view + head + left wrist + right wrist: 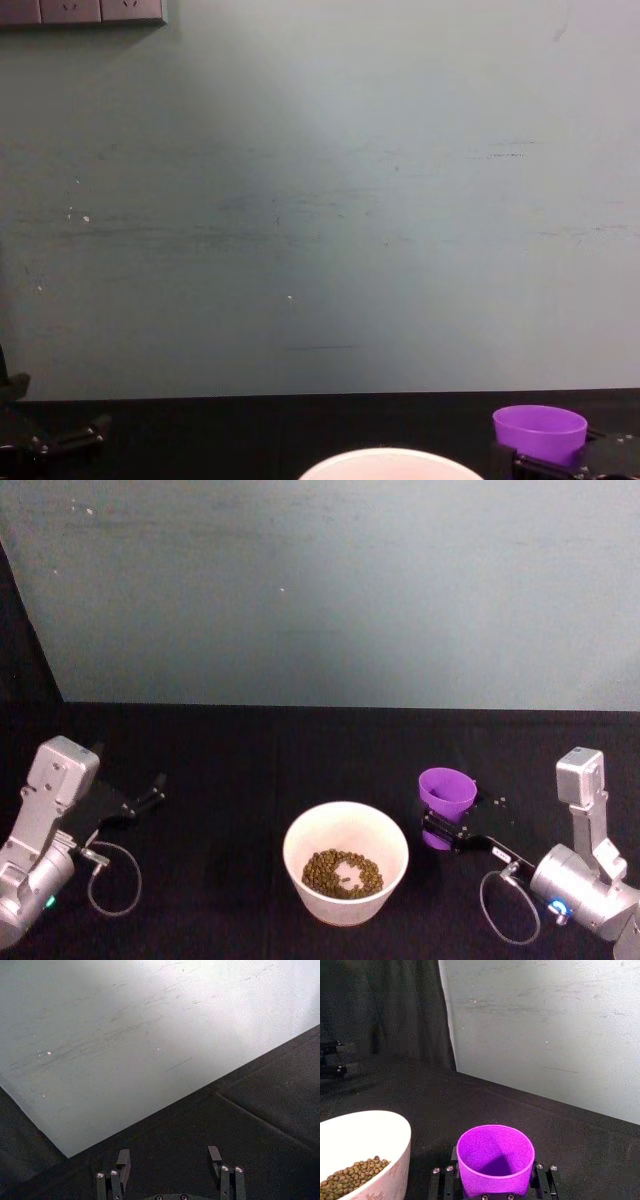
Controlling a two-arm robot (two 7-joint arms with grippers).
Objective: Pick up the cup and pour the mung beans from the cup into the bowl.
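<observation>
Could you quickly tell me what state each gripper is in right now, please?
Left gripper: open, holding nothing, parked at the table's left.
Right gripper: jaws closed on the cup, upright and empty, right of the bowl.

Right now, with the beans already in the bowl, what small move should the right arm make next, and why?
Probably lower the cup onto the table and open. It sits upright and looks empty in the right gripper, beside the bowl, which holds the mung beans. The left gripper rests open, apart.
</observation>
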